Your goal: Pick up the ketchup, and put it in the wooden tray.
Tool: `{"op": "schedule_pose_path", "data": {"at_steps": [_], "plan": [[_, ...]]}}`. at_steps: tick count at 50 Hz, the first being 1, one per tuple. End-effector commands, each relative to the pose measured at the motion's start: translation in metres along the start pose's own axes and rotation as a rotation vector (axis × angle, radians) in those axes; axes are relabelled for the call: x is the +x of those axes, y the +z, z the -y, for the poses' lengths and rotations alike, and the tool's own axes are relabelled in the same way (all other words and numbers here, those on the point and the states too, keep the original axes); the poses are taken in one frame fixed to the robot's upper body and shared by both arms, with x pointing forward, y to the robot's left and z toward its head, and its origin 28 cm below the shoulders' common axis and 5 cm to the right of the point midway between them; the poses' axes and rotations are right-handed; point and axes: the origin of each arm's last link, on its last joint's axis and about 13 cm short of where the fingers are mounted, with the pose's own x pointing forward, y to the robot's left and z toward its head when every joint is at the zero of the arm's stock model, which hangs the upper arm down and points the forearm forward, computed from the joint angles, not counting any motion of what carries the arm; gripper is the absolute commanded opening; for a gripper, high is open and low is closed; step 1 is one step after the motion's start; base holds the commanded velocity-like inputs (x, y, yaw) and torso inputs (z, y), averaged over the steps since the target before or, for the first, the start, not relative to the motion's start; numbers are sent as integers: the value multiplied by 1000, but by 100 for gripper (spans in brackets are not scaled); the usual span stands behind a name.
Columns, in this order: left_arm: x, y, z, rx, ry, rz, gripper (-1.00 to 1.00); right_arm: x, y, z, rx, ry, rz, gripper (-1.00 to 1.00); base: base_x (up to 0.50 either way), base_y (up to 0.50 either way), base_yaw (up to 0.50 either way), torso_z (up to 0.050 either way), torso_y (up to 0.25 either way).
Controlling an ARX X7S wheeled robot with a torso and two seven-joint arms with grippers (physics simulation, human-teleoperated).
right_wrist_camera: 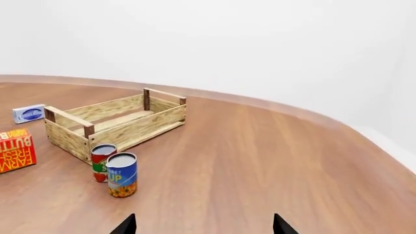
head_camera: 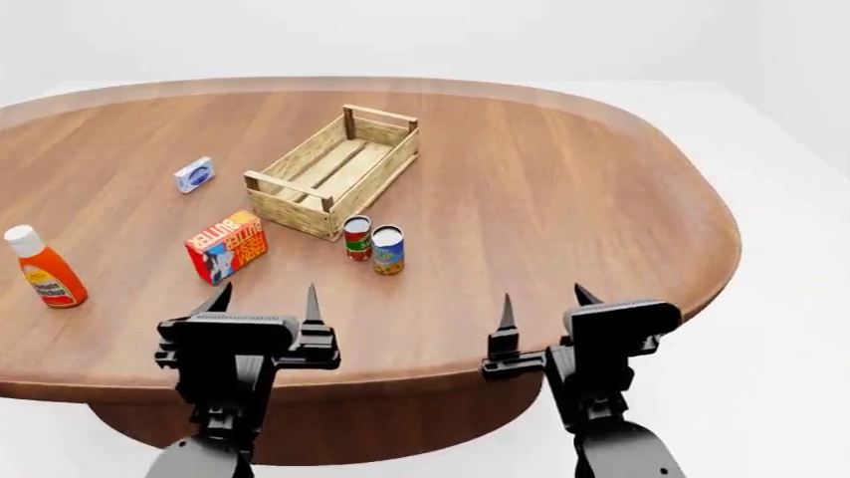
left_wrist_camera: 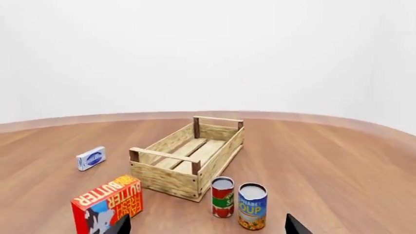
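Desk [head_camera: 571, 179]: broad, rounded wooden top, warm brown with lengthwise grain, on a darker base; plain white walls and pale floor surround it. Ketchup [head_camera: 44, 267]: small red-orange squeeze bottle, white cap, red-and-white label, upright near the desk's left edge in the head view, well apart from everything else and outside both wrist views. Wooden tray [head_camera: 334, 171]: light-wood slatted crate, four darker corner posts, low slat walls, slatted floor bare, set at an angle toward the middle of the desk. Butter box [head_camera: 226, 246]: red-and-yellow carton lettered BUTTER, lying just left of the tray's near corner. Red can [head_camera: 357, 238]: short cylinder with red and green label, upright just beside the tray's near corner. Blue can [head_camera: 388, 250]: short cylinder with blue and yellow soup label, upright, touching or nearly touching the red can on its near right. Small blue-and-white packet [head_camera: 194, 174]: flat, lying left of the tray. Left claw [head_camera: 263, 299]: black, fingers spread wide and holding nothing, poised over the near edge of the desk, well right of the ketchup. Right claw [head_camera: 544, 304]: black, fingers likewise spread wide and empty, over the near edge to the right of the cans.
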Motion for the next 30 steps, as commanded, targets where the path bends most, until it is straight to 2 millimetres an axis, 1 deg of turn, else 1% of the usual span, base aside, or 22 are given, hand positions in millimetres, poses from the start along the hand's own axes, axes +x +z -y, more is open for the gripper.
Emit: {"op": "schedule_pose_path", "data": {"at_steps": [1,5,8,17,30], "plan": [[22,23,-11,40,7,16,100,14,24,6,-17,43,-3,100,0,0,0,0,0],[33,37,-13,34,13,26,100,19,31,8,-21,52,-6,100,0,0,0,0,0],[38,43,-13,33,17,41,100,22,35,10,-22,54,-7,100,0,0,0,0,0],[38,47,-10,42,9,52,100,23,41,14,-47,54,-4,100,0,0,10,0,0],[35,45,-10,42,16,46,100,21,46,17,-58,74,14,100,0,0,500,0,0]]}}
